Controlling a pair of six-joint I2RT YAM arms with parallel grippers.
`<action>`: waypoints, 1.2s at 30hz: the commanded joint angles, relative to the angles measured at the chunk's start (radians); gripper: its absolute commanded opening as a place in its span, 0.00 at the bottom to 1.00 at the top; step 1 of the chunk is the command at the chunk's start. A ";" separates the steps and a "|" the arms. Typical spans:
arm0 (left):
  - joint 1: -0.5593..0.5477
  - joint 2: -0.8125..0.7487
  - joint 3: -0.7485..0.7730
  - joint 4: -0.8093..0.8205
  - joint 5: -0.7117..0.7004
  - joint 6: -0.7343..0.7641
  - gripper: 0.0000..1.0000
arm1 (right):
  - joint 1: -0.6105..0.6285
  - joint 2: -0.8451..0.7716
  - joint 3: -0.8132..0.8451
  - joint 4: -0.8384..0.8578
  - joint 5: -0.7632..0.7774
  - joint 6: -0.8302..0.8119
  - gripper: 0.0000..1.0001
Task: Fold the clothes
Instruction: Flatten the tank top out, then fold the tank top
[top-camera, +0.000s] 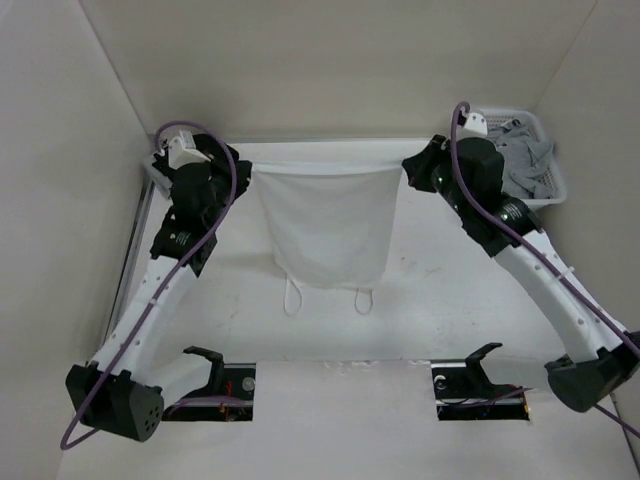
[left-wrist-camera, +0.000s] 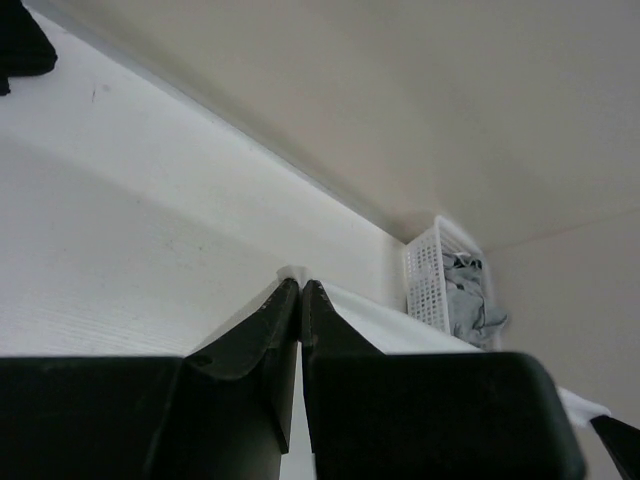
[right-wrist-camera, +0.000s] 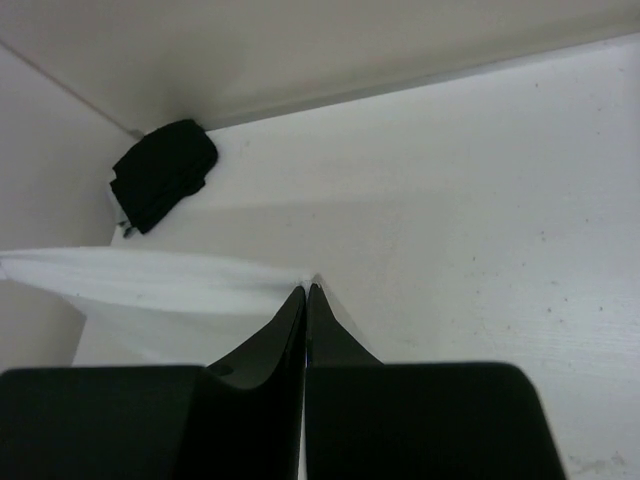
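Left arm, right arm extended forward, jaws pinching tank top corners

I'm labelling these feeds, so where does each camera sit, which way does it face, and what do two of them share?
Top view: above and behind the bases, looking down on the table; left arm and right arm show, the top stretched between them.
Left wrist view: on the left arm, facing right toward the basket; shut left fingers show.
Right wrist view: on the right arm, facing left toward a black garment; shut right fingers show.
Shared: both wrist views catch the top's taut edge.
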 joint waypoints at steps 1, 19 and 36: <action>0.042 0.013 0.176 0.139 0.063 -0.028 0.02 | -0.031 0.003 0.188 0.117 -0.139 -0.003 0.00; 0.007 -0.565 -0.649 -0.014 0.167 -0.089 0.04 | 0.251 -0.476 -0.871 0.221 0.001 0.288 0.00; -0.456 -0.821 -0.645 -0.457 -0.213 -0.258 0.05 | 0.793 -0.592 -0.881 -0.139 0.288 0.660 0.00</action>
